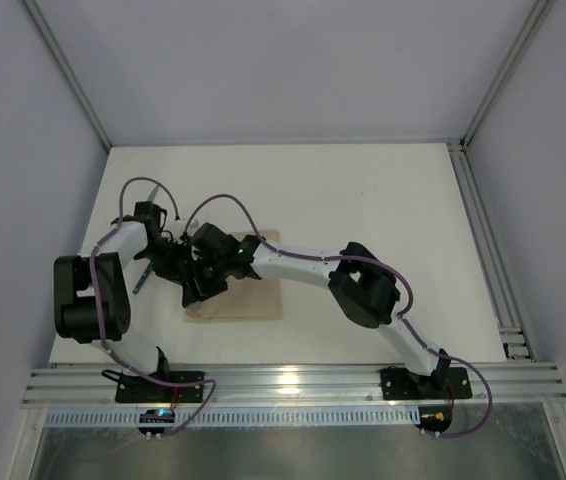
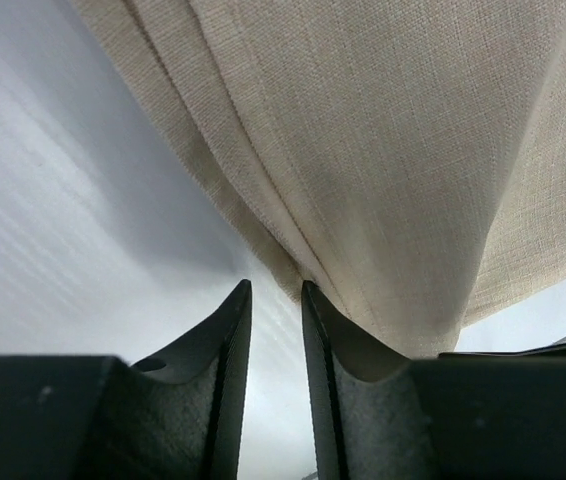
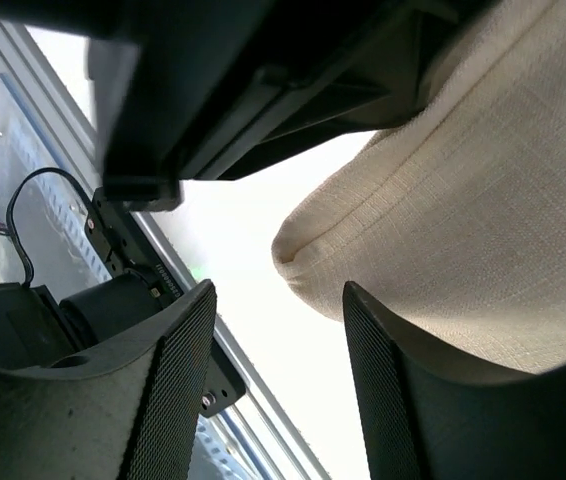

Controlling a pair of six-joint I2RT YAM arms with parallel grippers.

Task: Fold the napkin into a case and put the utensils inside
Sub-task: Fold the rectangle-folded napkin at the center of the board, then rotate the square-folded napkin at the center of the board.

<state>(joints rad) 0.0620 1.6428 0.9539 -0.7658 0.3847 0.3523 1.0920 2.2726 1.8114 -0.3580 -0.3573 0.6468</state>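
From overhead I see a cream-white tabletop (image 1: 363,200) boxed in by pale lilac walls (image 1: 263,60), with a ribbed aluminium rail (image 1: 293,380) along the near edge where both arms are bolted. The beige-tan woven napkin (image 1: 248,300) lies left of the table's centre, and both wrists crowd over its left part and hide it. Only this view shows a slim dark teal utensil (image 1: 141,278) on the table just left of the cloth, half under the left arm. I cannot tell whether it is the knife or the fork.

My left wrist camera shows what the top view cannot. The left gripper (image 2: 273,290) has its jaws a narrow slit apart, bare table shows through the gap, and layered folds of the cloth hang right at the tips.

The right gripper (image 3: 280,292) stands wide apart, a rounded folded corner of the cloth above the gap and not pinched. A dark body above blocks the rest.
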